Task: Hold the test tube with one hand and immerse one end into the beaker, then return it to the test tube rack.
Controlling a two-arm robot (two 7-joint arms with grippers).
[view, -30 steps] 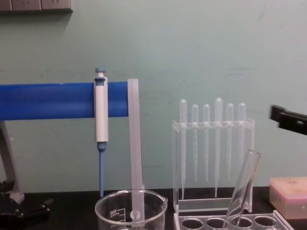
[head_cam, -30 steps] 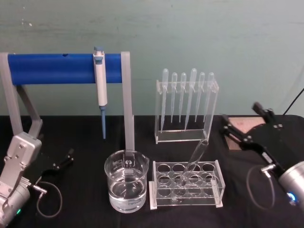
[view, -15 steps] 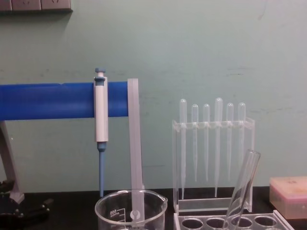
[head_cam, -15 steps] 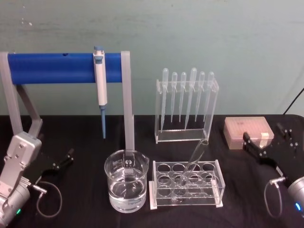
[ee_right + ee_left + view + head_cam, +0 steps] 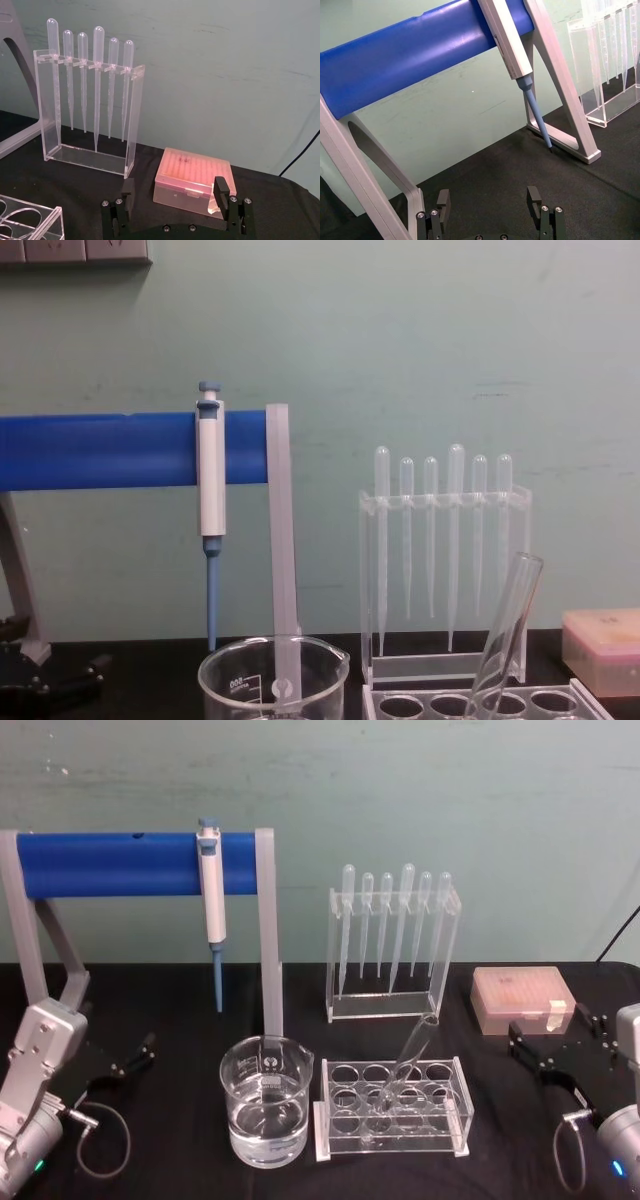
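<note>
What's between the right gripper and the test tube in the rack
Nothing visible. The right gripper, open, sits low to the right of the rack; the test tube leans in it, with bare black cloth between them.

Clear glossy glass: beaker [image 5: 265,1098], lower centre, and tube [image 5: 408,1065]. Transparent smooth plastic: rack [image 5: 393,1111] and pipette stand [image 5: 392,942]. Matt black cloth covers the worktop [image 5: 180,1010]. Glossy blue bar [image 5: 120,864], upper left, on matt grey posts. Translucent pink plastic box [image 5: 523,999], right.
</note>
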